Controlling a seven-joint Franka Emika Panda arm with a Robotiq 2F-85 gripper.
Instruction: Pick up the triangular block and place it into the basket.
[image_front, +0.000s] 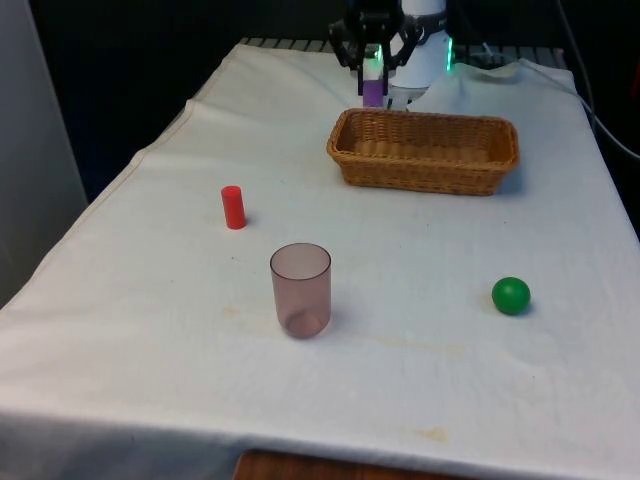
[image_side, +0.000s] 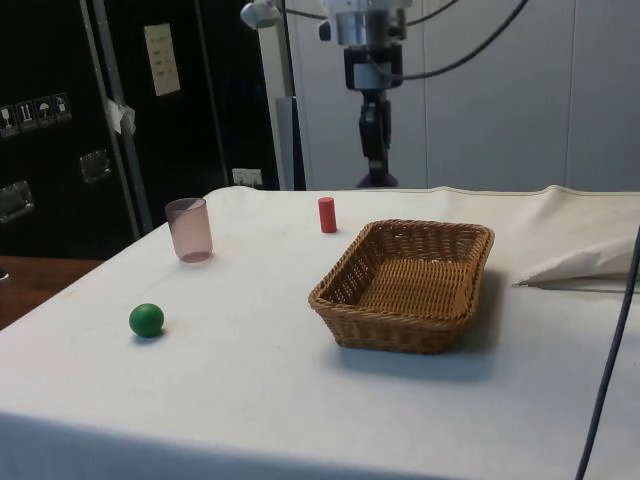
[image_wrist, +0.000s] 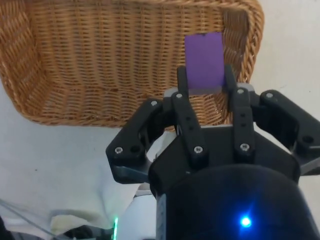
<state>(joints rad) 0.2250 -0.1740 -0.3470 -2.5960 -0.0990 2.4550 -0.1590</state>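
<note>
Claw (image_wrist: 204, 85) grips purple block (image_wrist: 204, 60) above basket (image_front: 425, 150); white cloth (image_front: 400, 300) beneath.

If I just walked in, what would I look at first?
Probably the purple block pinched in the robot's black hand, held up in the air just above the woven basket at the far end of the table. After that, the bright things on the white cloth: a red cylinder, a see-through pinkish cup in the middle, and a green ball off by itself.
</note>
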